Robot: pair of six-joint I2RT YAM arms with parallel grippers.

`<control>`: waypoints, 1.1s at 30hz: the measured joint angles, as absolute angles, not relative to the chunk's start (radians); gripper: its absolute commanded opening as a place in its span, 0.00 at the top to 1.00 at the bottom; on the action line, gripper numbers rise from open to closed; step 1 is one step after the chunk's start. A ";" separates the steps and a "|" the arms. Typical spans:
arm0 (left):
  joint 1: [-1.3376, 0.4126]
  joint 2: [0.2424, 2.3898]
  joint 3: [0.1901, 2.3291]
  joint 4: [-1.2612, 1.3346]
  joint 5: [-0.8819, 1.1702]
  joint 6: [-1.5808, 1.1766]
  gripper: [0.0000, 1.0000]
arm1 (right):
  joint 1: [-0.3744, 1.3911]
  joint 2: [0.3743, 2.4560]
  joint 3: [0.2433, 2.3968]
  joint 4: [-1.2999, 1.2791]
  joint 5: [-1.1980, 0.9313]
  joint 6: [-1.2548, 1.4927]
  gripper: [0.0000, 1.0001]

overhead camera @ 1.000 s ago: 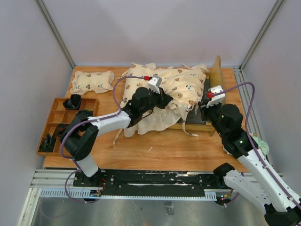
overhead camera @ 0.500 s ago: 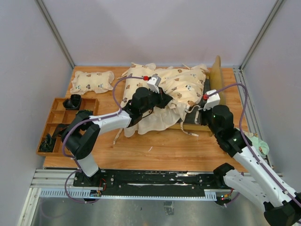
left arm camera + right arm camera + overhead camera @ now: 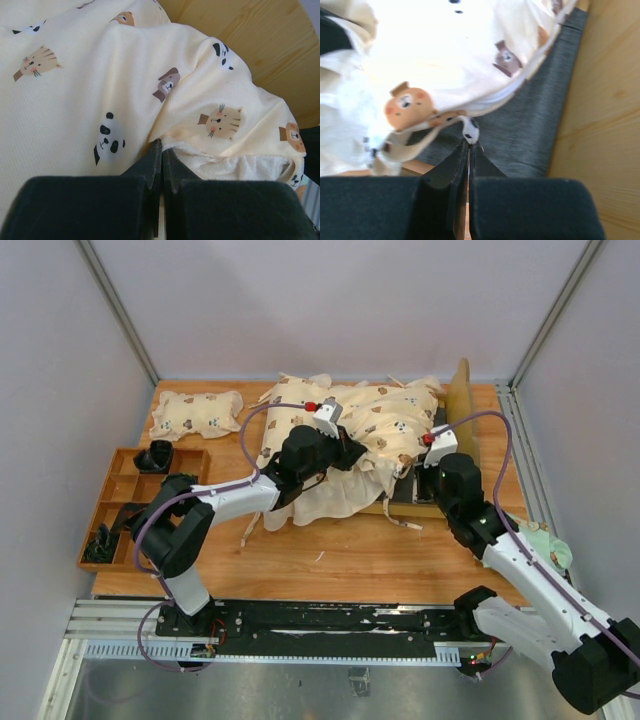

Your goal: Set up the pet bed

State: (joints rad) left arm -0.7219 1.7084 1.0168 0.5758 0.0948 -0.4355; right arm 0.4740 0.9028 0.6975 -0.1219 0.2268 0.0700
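The small light-wood pet bed with its wavy headboard stands at the far right of the wooden table. The cream animal-print ruffled quilt lies bunched over most of it and spills off its near-left side. The left gripper has its jaws pressed together on a fold of the quilt. The right gripper is likewise closed, nipping one of the quilt's thin tie straps just above the bed's grey fabric base (a thin hold, right at the tips). The step in hand seems to be spreading the quilt over the frame. To do it well, both arms should draw their parts of the quilt apart evenly and lift clear of the low rails, without tugging so hard that the strap slips free or the light frame slides.
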 measured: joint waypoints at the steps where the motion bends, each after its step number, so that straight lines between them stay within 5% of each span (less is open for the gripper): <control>1: -0.722 1.709 1.017 0.576 0.095 -0.435 1.00 | 0.473 0.901 0.700 -0.113 0.201 0.083 1.00; 8: -0.722 1.720 1.017 0.582 0.096 -0.436 1.00 | 0.469 0.905 0.642 -0.087 0.178 0.139 1.00; 15: -0.722 1.737 1.017 0.591 0.101 -0.443 1.00 | 0.469 0.970 0.680 -0.170 0.210 0.123 0.61; 22: -0.722 1.740 1.017 0.599 0.105 -0.451 1.00 | 0.469 0.891 0.778 -0.386 0.229 0.239 0.57; 33: -0.722 1.750 1.017 0.611 0.107 -0.461 1.00 | 0.482 0.625 0.471 -0.336 0.157 0.389 0.59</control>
State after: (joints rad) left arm -0.7219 1.7500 1.0168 0.6113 0.1070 -0.4606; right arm 0.4824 0.6250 0.4713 -0.3363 0.1570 0.3893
